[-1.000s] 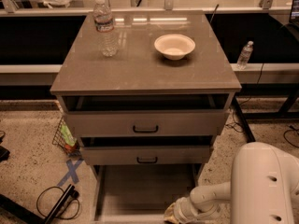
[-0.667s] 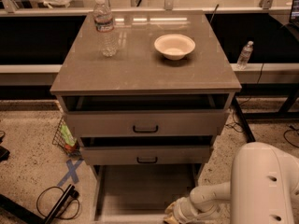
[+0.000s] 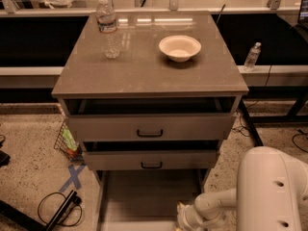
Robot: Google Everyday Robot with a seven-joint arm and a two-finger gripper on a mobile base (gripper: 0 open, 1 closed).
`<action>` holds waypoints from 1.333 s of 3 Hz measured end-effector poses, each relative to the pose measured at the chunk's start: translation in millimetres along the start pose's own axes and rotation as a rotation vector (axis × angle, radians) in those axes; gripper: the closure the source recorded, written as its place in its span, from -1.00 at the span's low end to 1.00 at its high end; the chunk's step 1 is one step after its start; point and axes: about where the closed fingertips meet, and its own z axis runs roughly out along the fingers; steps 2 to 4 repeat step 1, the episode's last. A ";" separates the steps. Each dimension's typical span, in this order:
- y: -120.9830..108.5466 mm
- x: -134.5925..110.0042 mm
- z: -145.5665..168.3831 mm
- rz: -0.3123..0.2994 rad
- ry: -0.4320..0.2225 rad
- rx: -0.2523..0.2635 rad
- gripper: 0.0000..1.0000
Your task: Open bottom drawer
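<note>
Okay, floor left: black cable (image 3: 53, 211) and blue tape cross (image 3: 72, 177) lie beside the cabinet, out of my pull path.
Water bottle (image 3: 108, 28): upright on the counter (image 3: 144, 73), back left, so no drawer movement touches it.
Top drawer (image 3: 192, 126): front out a little, dark gap above it.
Middle drawer (image 3: 115, 160): also out a little, front set just behind the top one.
Bottom drawer (image 3: 144, 196): lowest of the three, pulled far out toward the camera. Plain grey floor is exposed and the front runs off the lower edge. I judge the task near done or done.
Bowl (image 3: 179, 47): upright, back right on the counter, well apart from the bottle.
Claw (image 3: 185, 219): low at the picture's bottom edge, by the bottom drawer's front right corner, down there because the handle sits on that front.
Claw state: open, handle contact hidden.
Arm (image 3: 269, 191): white, bent low from the right to reach floor level.
</note>
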 end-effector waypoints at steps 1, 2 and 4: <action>0.0 0.0 0.0 0.000 0.000 0.000 -1.00; 0.0 0.0 0.0 0.000 0.000 0.000 -1.00; 0.0 0.0 0.0 0.000 0.000 0.000 -1.00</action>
